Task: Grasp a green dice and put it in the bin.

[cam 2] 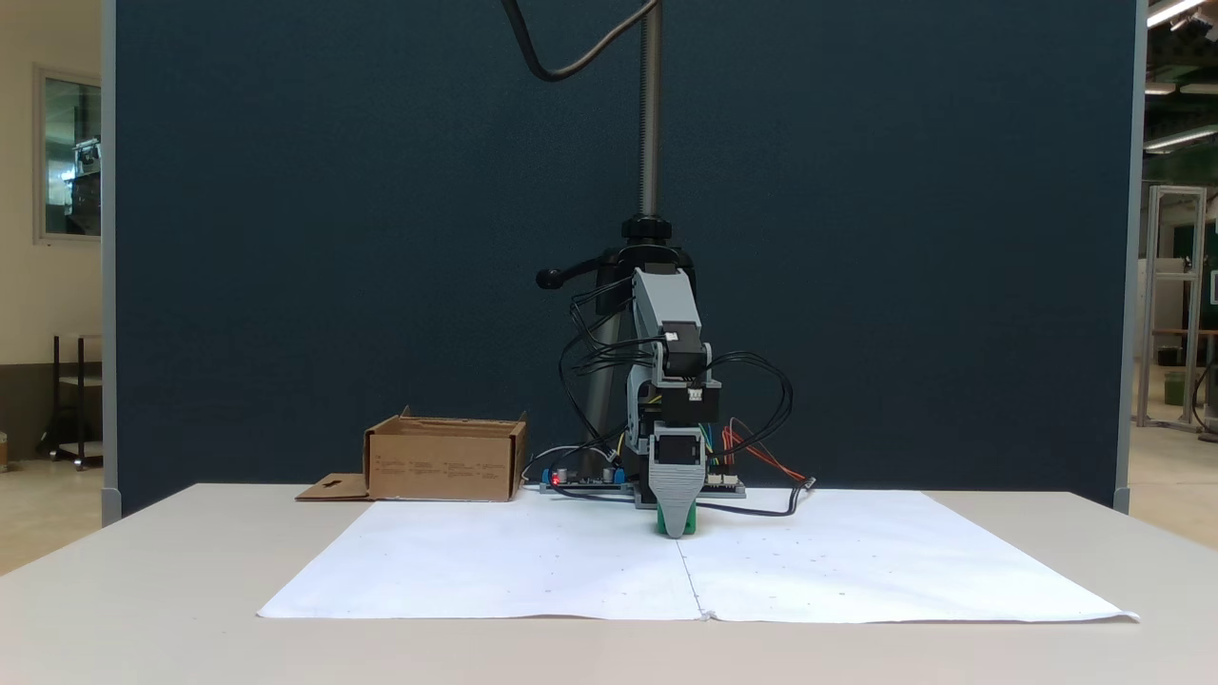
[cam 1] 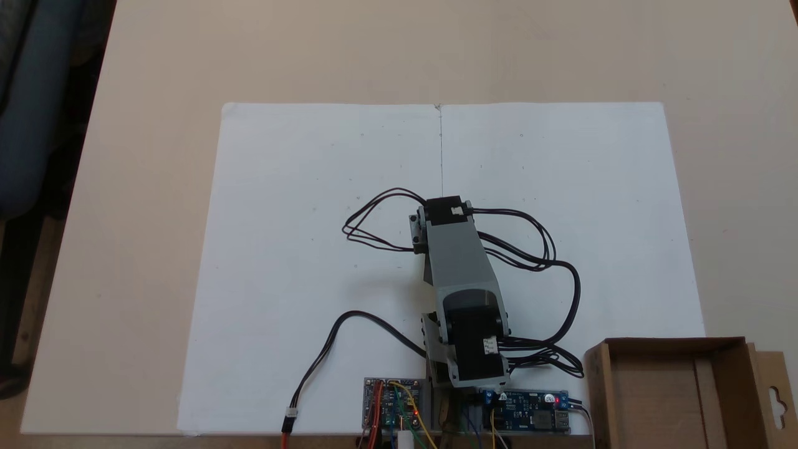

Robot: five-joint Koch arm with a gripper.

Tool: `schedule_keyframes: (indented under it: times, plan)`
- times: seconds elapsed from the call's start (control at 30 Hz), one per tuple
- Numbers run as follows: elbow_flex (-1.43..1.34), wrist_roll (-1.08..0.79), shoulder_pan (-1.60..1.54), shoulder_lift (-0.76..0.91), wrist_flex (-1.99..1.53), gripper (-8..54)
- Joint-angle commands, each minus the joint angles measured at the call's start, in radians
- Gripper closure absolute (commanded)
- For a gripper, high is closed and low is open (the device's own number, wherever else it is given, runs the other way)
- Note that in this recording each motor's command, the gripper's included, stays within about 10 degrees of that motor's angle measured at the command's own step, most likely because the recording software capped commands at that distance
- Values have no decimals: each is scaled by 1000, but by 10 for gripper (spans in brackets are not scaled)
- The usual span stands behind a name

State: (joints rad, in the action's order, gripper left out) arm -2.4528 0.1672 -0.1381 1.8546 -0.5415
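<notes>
The gripper (cam 2: 677,526) is down on the white paper (cam 2: 533,561), its grey jaw hiding most of the green dice (cam 2: 690,520); whether it grips, I can't tell. The bin (cam 2: 444,463) stands far left

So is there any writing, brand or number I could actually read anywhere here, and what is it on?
None can be read.
Cardboard box: rows of small dark print on its front wall, too small and blurred to read.
Circuit boards: tiny markings, unreadable.
White paper sheet: a few specks and a pencil line, no words.
</notes>
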Motion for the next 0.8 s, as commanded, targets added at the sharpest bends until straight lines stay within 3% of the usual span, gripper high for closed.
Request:
schedule_keyframes:
  times: [0.0, 0.17, 0.23, 0.5, 0.77]
  plan:
    - [-14, 64, -15, 11, 14, 225]
    - [-18, 64, -17, 11, 14, 262]
    - [-23, 64, -17, 11, 14, 329]
    - [54, 61, 71, 41, -2, 333]
    - [534, -121, 380, 41, -172, 333]
